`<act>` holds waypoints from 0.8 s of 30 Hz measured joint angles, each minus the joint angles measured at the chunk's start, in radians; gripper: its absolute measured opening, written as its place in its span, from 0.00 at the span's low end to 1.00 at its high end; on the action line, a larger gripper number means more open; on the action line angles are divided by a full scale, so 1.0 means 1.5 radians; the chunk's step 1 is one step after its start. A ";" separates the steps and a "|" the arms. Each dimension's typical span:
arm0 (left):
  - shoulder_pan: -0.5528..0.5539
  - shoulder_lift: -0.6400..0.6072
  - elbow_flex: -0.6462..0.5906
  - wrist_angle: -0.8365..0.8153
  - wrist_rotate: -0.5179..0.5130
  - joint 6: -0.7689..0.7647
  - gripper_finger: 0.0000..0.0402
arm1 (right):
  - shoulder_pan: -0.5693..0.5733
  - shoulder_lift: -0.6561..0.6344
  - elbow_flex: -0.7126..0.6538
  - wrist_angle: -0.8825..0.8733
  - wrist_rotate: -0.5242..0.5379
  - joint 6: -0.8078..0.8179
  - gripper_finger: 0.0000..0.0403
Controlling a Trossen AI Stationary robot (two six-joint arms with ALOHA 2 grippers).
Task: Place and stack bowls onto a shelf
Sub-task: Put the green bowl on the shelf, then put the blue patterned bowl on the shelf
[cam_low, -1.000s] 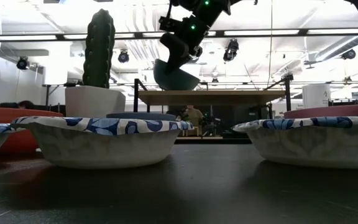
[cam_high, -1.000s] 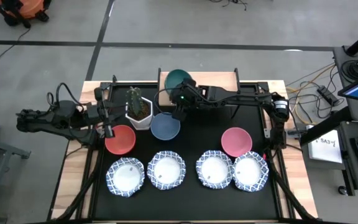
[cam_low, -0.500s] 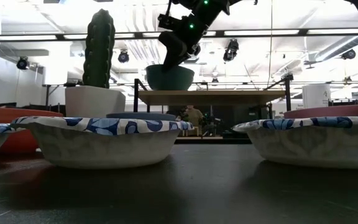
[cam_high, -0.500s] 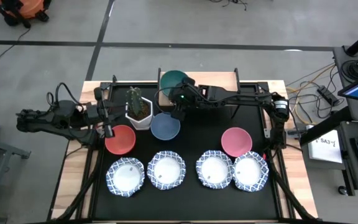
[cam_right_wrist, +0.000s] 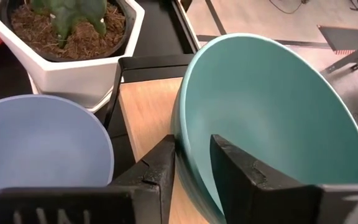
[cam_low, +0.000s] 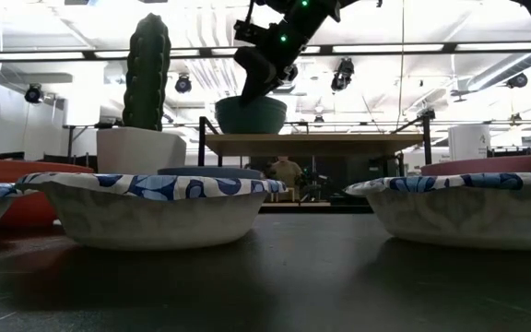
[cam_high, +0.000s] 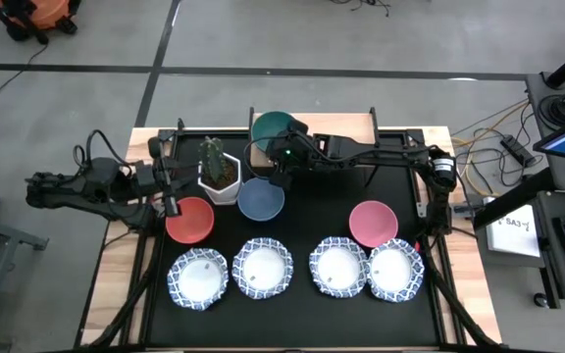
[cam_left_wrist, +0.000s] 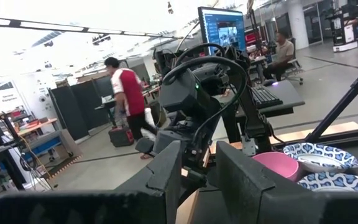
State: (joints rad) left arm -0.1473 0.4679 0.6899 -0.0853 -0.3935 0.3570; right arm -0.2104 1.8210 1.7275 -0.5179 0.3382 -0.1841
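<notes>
The green bowl [cam_high: 273,127] stands upright with its base on the left end of the light-wood shelf [cam_high: 346,126] at the table's far edge, as the low view also shows for the green bowl [cam_low: 250,113]. My right gripper [cam_right_wrist: 193,149] is open around its rim. My left gripper [cam_high: 170,191] hovers open at the far-left edge of the red bowl [cam_high: 190,219], touching nothing. The blue bowl [cam_high: 261,199] and the pink bowl [cam_high: 373,223] sit on the table. Several patterned bowls, among them one at the left [cam_high: 198,277] and one at the right [cam_high: 395,270], line the near edge. My right gripper has let go of the green bowl, its open fingers still astride the rim [cam_right_wrist: 180,121] on the side toward the table's near edge. One finger [cam_right_wrist: 235,168] is inside the bowl and one [cam_right_wrist: 157,165] outside. The fingers come slanting down from the near right. The bowl stands upright on the shelf [cam_right_wrist: 145,118].
A cactus in a white hexagonal pot [cam_high: 220,172] stands between the two arms, just left of the shelf and behind the blue bowl. The shelf's middle and right parts [cam_high: 361,126] are bare wood. People and desks show in the room beyond.
My right gripper moved down and slightly toward the table's left, and the green bowl went from tilted in the air to upright on the shelf's left end. It has stayed still for the last half second.
</notes>
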 joint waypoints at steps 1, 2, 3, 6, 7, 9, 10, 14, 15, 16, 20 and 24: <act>0.000 0.000 0.000 0.002 0.000 0.000 0.21 | 0.000 0.000 0.000 0.000 0.002 0.000 0.25; 0.000 0.000 0.000 0.005 0.000 0.000 0.21 | 0.000 0.000 0.000 0.001 0.002 0.000 0.27; 0.000 0.001 0.000 0.008 0.000 0.000 0.21 | 0.000 0.000 0.000 0.003 0.002 -0.001 0.28; 0.000 0.003 0.000 0.012 0.000 0.000 0.21 | 0.000 -0.001 0.000 0.008 0.002 0.000 0.33; 0.000 0.004 0.000 0.013 0.000 0.000 0.21 | 0.000 -0.001 0.001 0.008 0.002 0.000 0.35; 0.000 0.006 0.000 0.014 0.000 0.001 0.21 | 0.001 -0.002 0.007 0.002 0.002 0.002 0.38; 0.000 0.006 0.000 0.014 0.000 0.001 0.21 | 0.003 -0.003 0.010 -0.001 0.002 0.004 0.39; 0.000 0.008 0.000 0.017 0.000 0.001 0.21 | 0.013 -0.017 0.016 -0.001 0.002 0.005 0.44; 0.000 0.009 0.000 0.017 0.000 0.001 0.21 | 0.016 -0.021 0.018 0.000 0.002 0.006 0.45; 0.000 0.011 0.000 0.017 0.000 0.001 0.21 | 0.018 -0.024 0.019 -0.001 0.002 0.006 0.46; 0.000 0.018 0.000 0.021 0.000 0.001 0.21 | 0.027 -0.052 0.020 -0.009 0.002 0.007 0.47; 0.000 0.026 0.000 0.025 0.000 0.001 0.21 | 0.050 -0.092 0.020 -0.073 0.002 0.023 0.46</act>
State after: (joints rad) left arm -0.1473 0.5066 0.6899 -0.0484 -0.3935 0.3580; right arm -0.1359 1.6835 1.7581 -0.6274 0.3406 -0.1494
